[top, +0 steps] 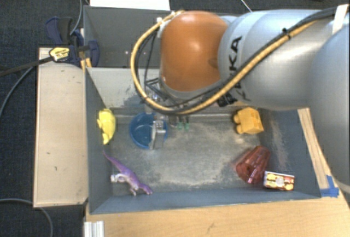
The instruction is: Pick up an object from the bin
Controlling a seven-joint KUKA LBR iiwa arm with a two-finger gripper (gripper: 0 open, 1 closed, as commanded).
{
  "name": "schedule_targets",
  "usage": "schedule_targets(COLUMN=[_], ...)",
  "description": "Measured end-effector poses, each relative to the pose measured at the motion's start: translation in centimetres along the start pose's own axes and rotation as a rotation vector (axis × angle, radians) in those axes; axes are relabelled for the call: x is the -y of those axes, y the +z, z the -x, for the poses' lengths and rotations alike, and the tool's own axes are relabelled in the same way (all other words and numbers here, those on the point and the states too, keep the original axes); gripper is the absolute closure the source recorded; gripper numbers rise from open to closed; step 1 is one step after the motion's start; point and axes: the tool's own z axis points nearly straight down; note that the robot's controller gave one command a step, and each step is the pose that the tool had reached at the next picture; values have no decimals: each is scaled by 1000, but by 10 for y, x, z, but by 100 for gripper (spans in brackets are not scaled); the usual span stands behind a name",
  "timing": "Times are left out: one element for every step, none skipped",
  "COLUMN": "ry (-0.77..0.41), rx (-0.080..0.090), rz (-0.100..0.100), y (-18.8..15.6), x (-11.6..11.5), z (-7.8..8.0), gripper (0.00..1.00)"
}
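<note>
My gripper [159, 131] reaches down from under the arm's orange cover, toward the back of the bin and left of its middle. Its metal tip is against the right side of a round blue cup-like thing [142, 131] lying on the bin floor. Whether the tip is inside the cup or beside it is hidden. A small green bit [184, 126] lies just right of the gripper. A yellow lumpy toy [106, 125] rests by the left wall, left of the blue thing.
A purple toy dinosaur [129, 177] lies at the front left. At the back right sits a yellow blocky toy [248, 121], and at the front right a dark red ribbed piece [252, 164] beside a small red-and-yellow box [279, 180]. The arm covers the bin's back.
</note>
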Motion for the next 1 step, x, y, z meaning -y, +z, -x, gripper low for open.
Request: schedule_targets(ry=[5], rx=[8], rz=[2], y=[-5], x=[1], z=[2], gripper=[0])
